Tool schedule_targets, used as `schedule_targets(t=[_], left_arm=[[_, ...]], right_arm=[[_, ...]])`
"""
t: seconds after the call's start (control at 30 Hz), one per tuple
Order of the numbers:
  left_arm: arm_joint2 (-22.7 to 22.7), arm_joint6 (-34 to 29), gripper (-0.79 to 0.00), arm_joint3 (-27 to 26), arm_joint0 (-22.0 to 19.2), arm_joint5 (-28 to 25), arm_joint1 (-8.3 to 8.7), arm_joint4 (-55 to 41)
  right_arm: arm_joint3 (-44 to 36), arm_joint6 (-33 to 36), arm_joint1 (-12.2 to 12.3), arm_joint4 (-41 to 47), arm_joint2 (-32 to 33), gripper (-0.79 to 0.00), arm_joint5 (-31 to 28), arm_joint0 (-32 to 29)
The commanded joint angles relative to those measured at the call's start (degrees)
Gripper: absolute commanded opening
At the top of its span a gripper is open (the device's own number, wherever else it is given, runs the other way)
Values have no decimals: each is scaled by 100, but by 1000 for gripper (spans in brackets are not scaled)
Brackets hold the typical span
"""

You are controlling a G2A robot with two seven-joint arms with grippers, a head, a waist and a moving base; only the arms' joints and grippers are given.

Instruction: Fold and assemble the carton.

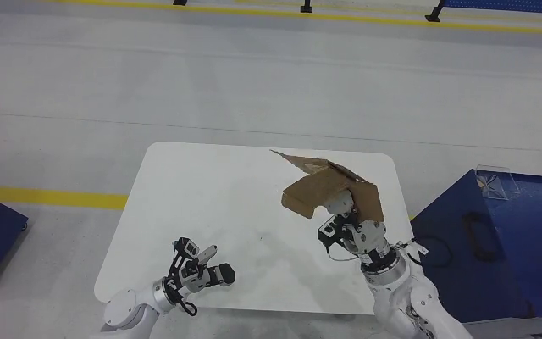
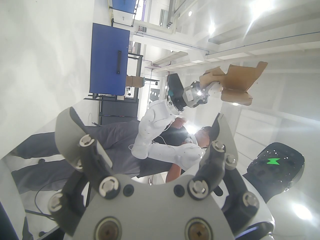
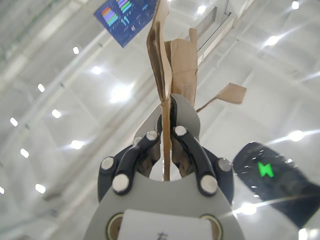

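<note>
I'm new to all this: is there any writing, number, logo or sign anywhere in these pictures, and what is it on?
On the hanging blue board: coloured bars, a large "11", and smaller print that is too blurred to read.
On the black panel: a green bow-tie-shaped light, no letters.
On the white label below the right gripper: print cut off at the edge, unreadable.
On the carton: no print visible.

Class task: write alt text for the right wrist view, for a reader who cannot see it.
The right gripper is shut on a panel of a brown carton, which splays edge-on beyond it. Behind are a lit ceiling and a blue display board.
</note>
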Motion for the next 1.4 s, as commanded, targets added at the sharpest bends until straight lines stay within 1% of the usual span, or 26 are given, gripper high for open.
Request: schedule_targets(t=[0.0,0.03,0.07,0.2,0.3,0.4,0.43,0.57,0.73,0.8,1.37], left_arm=[[0,0,0,0,0,0,0,0],[0,0,0,0,0,0,0,0],[0,0,0,0,0,0,0,0],[0,0,0,0,0,0,0,0],[0,0,0,0,0,0,0,0],[0,0,0,0,0,0,0,0],[0,0,0,0,0,0,0,0],[0,0,0,0,0,0,0,0],[0,0,0,0,0,0,0,0],[0,0,0,0,0,0,0,0],[0,0,0,0,0,0,0,0]], right_arm=[[-91,232,-1,-1170,206,-785,-729,-141],[-73,253,0,-1749,366,-785,-1192,-195],[-106,257,-10,-2126,417,-785,-1539,-281],[-4,362,-33,-3661,657,-785,-2580,-493],[233,424,-51,-4691,700,-785,-3059,-660],[554,451,-74,-5643,592,-785,-3295,-714],[700,460,-81,-6086,571,-785,-3431,-701],[1099,436,-123,-7085,314,-785,-3552,-687],[1515,420,-158,-7880,131,-785,-3421,-620],[1572,251,-171,-8085,91,-785,-3160,-597],[1572,251,-171,-8085,91,-785,-3160,-597]])
